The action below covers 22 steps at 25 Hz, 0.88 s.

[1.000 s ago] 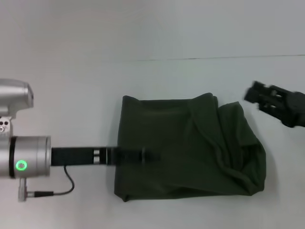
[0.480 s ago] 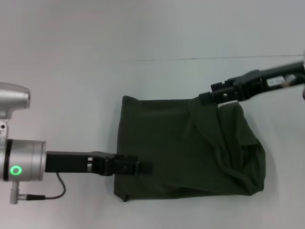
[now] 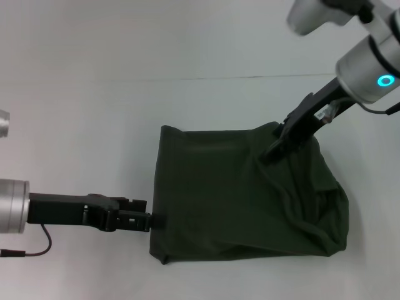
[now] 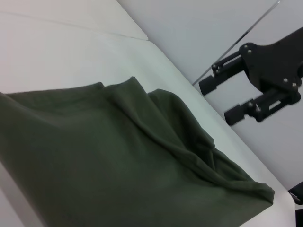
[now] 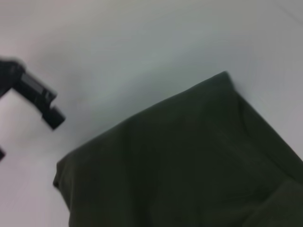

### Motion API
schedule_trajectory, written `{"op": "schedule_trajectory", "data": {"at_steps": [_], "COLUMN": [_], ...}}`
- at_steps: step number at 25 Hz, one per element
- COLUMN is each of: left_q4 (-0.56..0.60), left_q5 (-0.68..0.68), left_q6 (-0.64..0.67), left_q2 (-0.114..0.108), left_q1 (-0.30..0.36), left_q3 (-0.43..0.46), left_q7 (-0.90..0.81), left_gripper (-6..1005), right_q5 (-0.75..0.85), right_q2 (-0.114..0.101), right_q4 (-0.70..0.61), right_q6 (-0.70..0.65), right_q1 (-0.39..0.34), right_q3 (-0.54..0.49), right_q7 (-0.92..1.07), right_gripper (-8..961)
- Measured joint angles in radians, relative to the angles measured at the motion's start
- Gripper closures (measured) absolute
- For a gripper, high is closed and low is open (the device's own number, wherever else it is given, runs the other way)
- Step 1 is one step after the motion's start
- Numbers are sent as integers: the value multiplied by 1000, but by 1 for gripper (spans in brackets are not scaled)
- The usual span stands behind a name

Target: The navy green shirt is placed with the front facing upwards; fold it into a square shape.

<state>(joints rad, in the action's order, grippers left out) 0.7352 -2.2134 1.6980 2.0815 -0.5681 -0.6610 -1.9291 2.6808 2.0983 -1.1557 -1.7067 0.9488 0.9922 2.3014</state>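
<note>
The navy green shirt [image 3: 237, 194] lies folded into a rough rectangle on the white table, plain green side up, its right side rumpled into loose folds. No lettering shows. My left gripper [image 3: 150, 219] hovers at the shirt's left edge near the front corner. The right wrist view shows the left gripper [image 5: 26, 135] open and off the cloth [image 5: 189, 165]. My right gripper [image 3: 270, 154] reaches down over the shirt's far right corner. In the left wrist view the right gripper [image 4: 216, 101] has its fingers apart, with nothing between them, just beyond the shirt [image 4: 118, 161].
The white table [image 3: 94, 125] stretches around the shirt on all sides. Its far edge [image 3: 250, 77] runs across behind the shirt. A cable [image 3: 37, 250] hangs under my left arm at the front left.
My left gripper has drawn back leftward from over the shirt to its left edge. My right arm has swung in from the right, down to the shirt's far right corner. The shirt has not shifted.
</note>
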Motion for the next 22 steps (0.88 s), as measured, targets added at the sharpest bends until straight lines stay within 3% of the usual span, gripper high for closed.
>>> {"op": "schedule_trajectory", "data": {"at_steps": [10,15,22], "left_q4": [2,-1,-2], "left_q5": [5,6,7], "left_q6": [16,14,10], "left_q2": [0,2,5], "left_q1": [2,4,4], "left_q3": [4,3,3], "left_q7": [7,7,7], "left_gripper": [47,47,47], "right_q5": [3,1,-49], "right_q2": [5,5,3], "right_q4": [6,36,111], "right_q6": [-9,24,83], "right_q1": [-7,-11,-24], "right_q3": [164,182,284], "right_q7": [-134,-110,-79], "right_gripper": [262,266,270]}}
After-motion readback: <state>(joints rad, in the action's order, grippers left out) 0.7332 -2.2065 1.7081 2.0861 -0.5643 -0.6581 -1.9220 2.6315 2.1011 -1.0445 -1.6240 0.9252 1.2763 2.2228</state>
